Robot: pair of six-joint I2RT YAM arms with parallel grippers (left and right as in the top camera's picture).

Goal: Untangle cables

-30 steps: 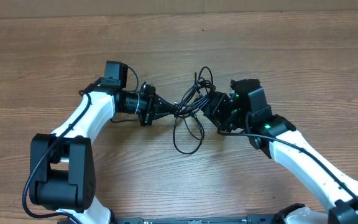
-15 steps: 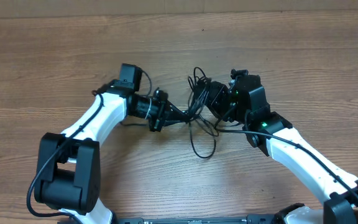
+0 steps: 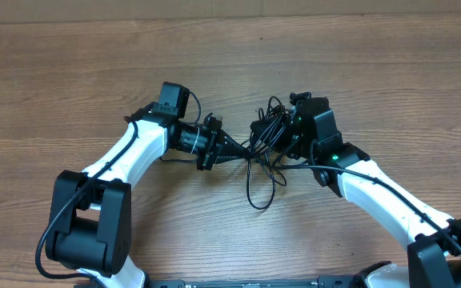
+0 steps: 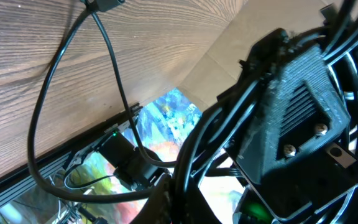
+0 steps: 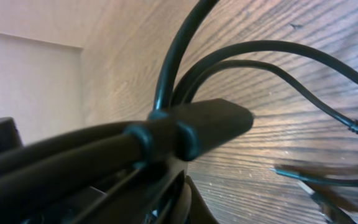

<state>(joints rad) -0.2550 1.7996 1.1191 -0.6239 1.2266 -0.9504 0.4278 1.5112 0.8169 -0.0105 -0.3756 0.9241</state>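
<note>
Overhead view: left gripper (image 3: 243,150) and right gripper (image 3: 264,136) both clenched on the cables (image 3: 249,186) — pull apart slowly, gently — watching for snagged loops.

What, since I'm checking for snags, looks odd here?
The cables are bunched in a tight wad between the left gripper and right gripper, both shut on them; one loose loop droops over the table. Nothing looks damaged.

Overhead bright, even, sharp; soft shadows. Right wrist: close cables (image 5: 104,152) blurred, pale sheen on table (image 5: 328,143).
</note>
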